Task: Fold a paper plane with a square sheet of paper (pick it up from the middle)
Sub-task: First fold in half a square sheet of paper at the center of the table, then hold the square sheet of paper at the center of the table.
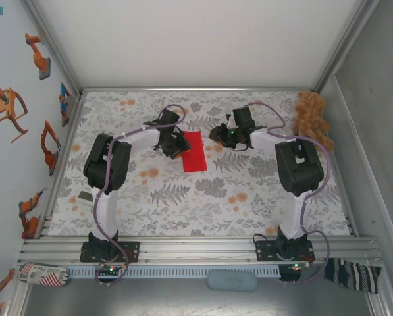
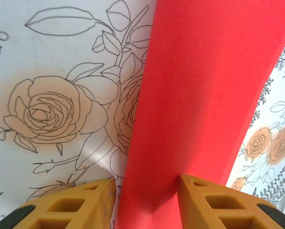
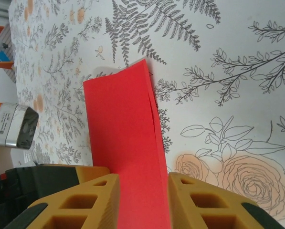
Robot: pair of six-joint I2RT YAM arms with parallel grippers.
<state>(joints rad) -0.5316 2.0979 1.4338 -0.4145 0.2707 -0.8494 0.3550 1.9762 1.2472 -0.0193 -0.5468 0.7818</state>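
Roughly mid-bench, well to the left of the brown teddy bear [image 1: 313, 118] in the top view, lies the red sheet of paper [image 1: 194, 153]. It is folded into a narrow strip. Its long axis runs from the far side of the floral bench [image 1: 216, 191] toward the arm bases, almost straight. Both short ends are cut square, so it shows no tip.

The right hand [image 1: 221, 135] sits between the strip and the teddy bear. The left hand [image 1: 174, 146] is at the strip's edge away from the bear. In the left wrist view the hand [image 2: 147, 183] is released, its orange fingers [image 2: 85, 205] apart and the strip [image 2: 199, 95] lengthwise in the gap. The right hand [image 3: 143, 179] is likewise released, and the strip [image 3: 123, 124] extends away from its fingers [image 3: 204, 200].
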